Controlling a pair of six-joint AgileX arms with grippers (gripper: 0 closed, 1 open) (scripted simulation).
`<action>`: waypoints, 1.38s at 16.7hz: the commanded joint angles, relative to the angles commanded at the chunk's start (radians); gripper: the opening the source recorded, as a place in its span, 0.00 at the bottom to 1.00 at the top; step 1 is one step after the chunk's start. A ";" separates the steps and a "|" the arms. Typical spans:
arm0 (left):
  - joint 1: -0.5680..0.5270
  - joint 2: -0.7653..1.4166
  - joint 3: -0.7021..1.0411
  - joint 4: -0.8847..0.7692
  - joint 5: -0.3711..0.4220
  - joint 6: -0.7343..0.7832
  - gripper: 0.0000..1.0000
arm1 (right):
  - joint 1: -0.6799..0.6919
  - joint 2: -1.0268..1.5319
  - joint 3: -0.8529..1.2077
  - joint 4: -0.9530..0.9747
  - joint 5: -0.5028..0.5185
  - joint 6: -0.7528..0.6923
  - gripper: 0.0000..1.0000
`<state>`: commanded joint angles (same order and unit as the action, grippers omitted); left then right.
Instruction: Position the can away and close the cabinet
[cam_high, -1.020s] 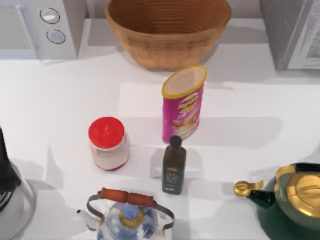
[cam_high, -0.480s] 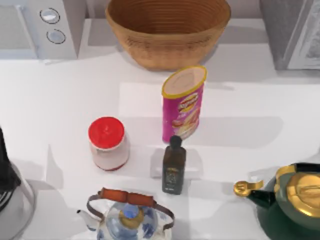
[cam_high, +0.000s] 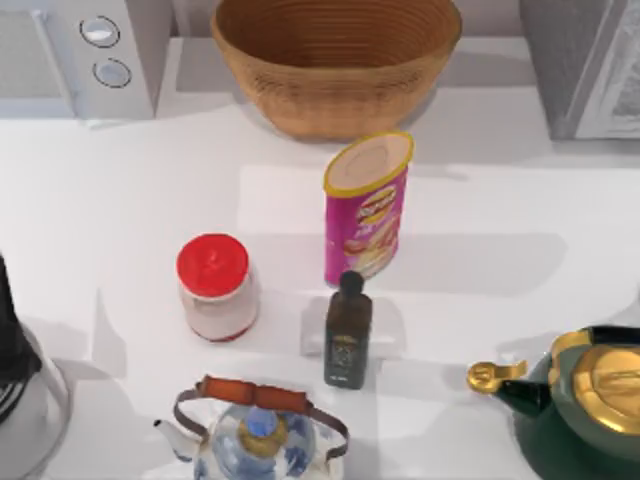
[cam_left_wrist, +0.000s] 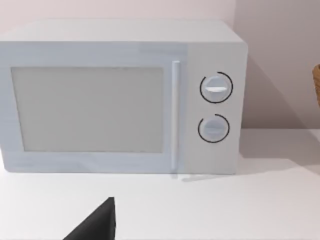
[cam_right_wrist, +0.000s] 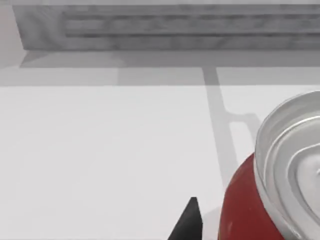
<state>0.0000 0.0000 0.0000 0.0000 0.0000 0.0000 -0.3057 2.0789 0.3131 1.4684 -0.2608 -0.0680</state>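
Can (cam_right_wrist: 270, 200), red-walled with a silver top, stands upright on the white counter (cam_right_wrist: 100, 150), just beside the dark tip of the right tool (cam_right_wrist: 189, 225). Nothing appears to be held yet, and I cannot tell whether that tool is spread or closed. A grey cabinet front (cam_right_wrist: 165, 27) runs across the far side of the counter, well apart from the can; from above, the cabinet (cam_high: 590, 70) sits at about 2 o'clock.

The step in hand looks like the approach to the grasp. To do it well, I would centre the right tool on the can's wall below the rim, keep the wrist level so the can stays upright, and close only once the wall sits squarely inside. The lift should be straight up before any travel toward 2 o'clock, since the green kettle (cam_high: 590, 410) at 4 o'clock and the tall pink tube (cam_high: 366, 205) near the centre may be close to the path.

The left tool (cam_left_wrist: 97, 225) waits facing the microwave (cam_left_wrist: 125, 95) at 10 o'clock; I cannot tell its state either.
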 joint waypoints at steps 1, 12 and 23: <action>0.000 0.000 0.000 0.000 0.000 0.000 1.00 | 0.000 -0.022 0.005 -0.021 0.000 0.000 0.00; 0.000 0.000 0.000 0.000 0.000 0.000 1.00 | 0.001 -0.602 0.131 -0.785 -0.010 0.006 0.00; 0.000 0.000 0.000 0.000 0.000 0.000 1.00 | 0.002 -0.819 0.184 -1.012 -0.011 0.000 0.00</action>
<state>0.0000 0.0000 0.0000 0.0000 0.0000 0.0000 -0.3042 1.2597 0.4969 0.4560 -0.2721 -0.0680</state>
